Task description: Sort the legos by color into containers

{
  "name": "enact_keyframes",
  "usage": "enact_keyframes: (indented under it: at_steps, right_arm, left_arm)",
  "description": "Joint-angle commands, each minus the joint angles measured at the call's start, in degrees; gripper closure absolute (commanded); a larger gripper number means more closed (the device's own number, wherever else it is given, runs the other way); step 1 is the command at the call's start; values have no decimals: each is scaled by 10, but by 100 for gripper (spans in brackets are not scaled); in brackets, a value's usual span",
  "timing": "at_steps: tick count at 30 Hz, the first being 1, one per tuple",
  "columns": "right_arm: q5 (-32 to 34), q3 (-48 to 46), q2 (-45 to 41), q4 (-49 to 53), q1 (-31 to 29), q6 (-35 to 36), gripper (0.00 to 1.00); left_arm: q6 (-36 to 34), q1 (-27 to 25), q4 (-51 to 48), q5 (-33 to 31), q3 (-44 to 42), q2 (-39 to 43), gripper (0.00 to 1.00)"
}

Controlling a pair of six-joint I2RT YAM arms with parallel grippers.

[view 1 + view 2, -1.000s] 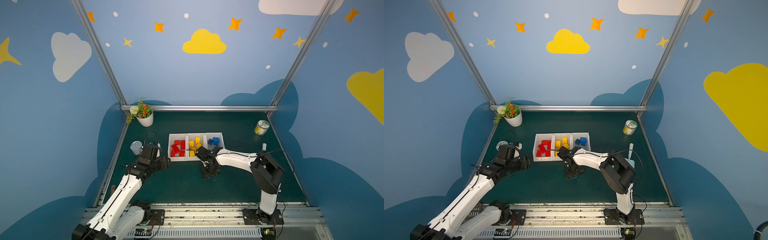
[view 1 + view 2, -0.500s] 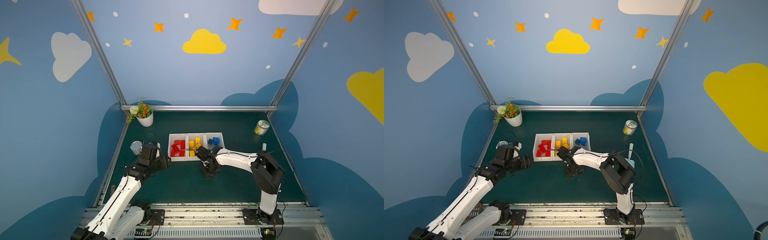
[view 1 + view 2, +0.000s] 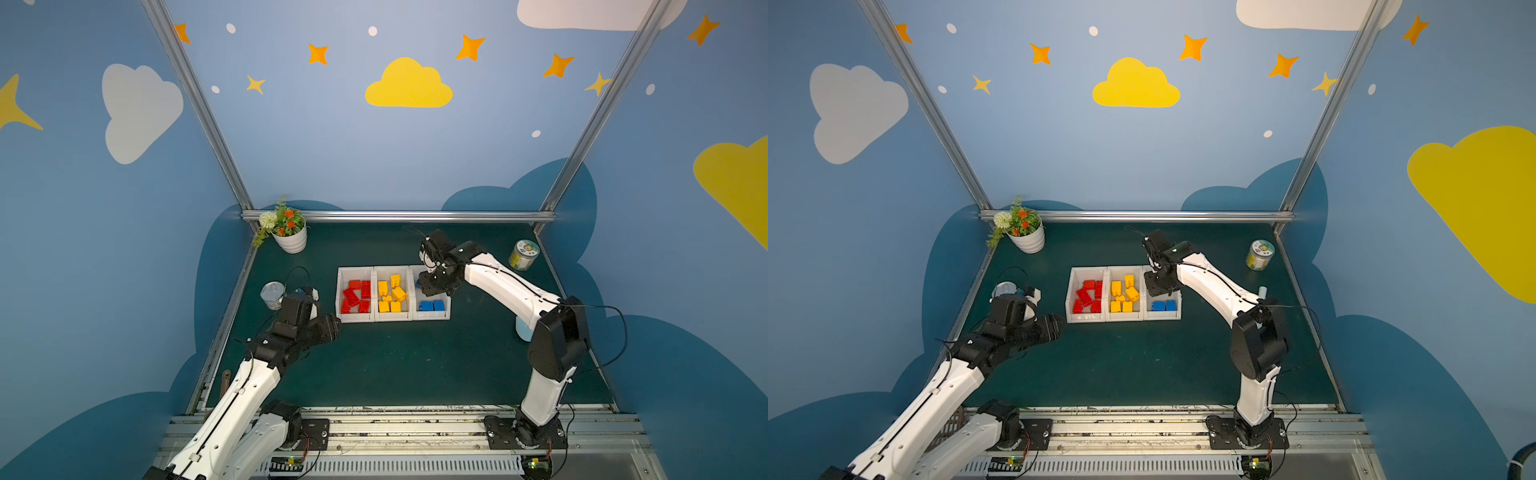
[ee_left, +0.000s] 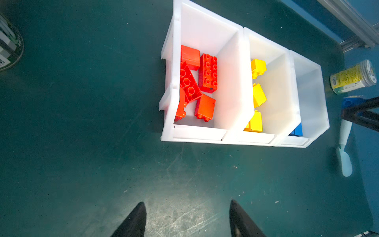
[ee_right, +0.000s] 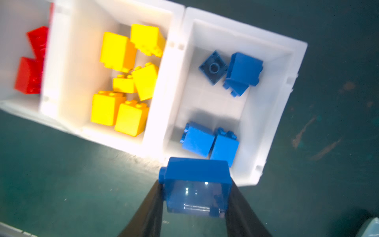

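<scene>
Blue brick [image 5: 195, 176] is clamped in the right gripper [image 5: 195, 197], suspended above the blue container [image 5: 272, 115], clear of the four blue bricks [image 5: 198, 141] lying inside. That container ends a row of three abutting white ones at the middle of the tabletop [image 3: 415, 365], nearer the back edge. Yellow bricks [image 5: 119, 51] lie in the middle container [image 3: 393, 317], red bricks [image 3: 354, 294] in the red container [image 3: 354, 318] nearest the left edge. Left gripper [image 4: 187, 213] stands spread and empty near that container's front left corner.

Five red legos [image 3: 365, 289], six yellow [image 3: 395, 306] (five blue [image 5: 243, 68]).
</scene>
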State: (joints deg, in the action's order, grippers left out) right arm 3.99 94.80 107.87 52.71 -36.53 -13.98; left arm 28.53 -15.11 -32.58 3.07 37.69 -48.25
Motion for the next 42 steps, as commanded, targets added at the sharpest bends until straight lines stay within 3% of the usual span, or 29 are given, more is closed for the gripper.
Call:
enact_keyframes:
  at_steps: [1, 6, 11, 18, 25, 30, 32, 37, 42]
  right_arm:
    - [4, 23, 47, 32, 9, 21, 54]
    - [-11, 47, 71, 28, 17, 13, 38]
    - [-14, 53, 62, 23, 18, 7, 31]
    - [-14, 23, 18, 8, 20, 4, 28]
    - [1, -60, -90, -50, 33, 3, 27]
    - [28, -181, -241, -156, 63, -2, 23]
    - [43, -254, -321, -232, 80, 9, 17]
    - [167, -478, -519, -498, 107, 52, 12]
    - [283, -677, -584, -661, 158, 133, 11]
  left_arm:
    - [1, 1, -10, 2, -3, 10, 35]
    - [2, 1, -15, 1, -6, 16, 35]
    - [2, 1, -15, -2, -8, 19, 35]
    - [2, 1, -6, -3, -15, 19, 34]
    - [-7, 2, 8, -29, -17, 39, 34]
    - [-42, 4, 50, -95, -5, 60, 34]
    - [-61, 5, 87, -126, -1, 62, 28]
    - [-129, 10, 238, -237, -41, 53, 1]
    - [-220, 21, 442, -312, -163, -29, 0]
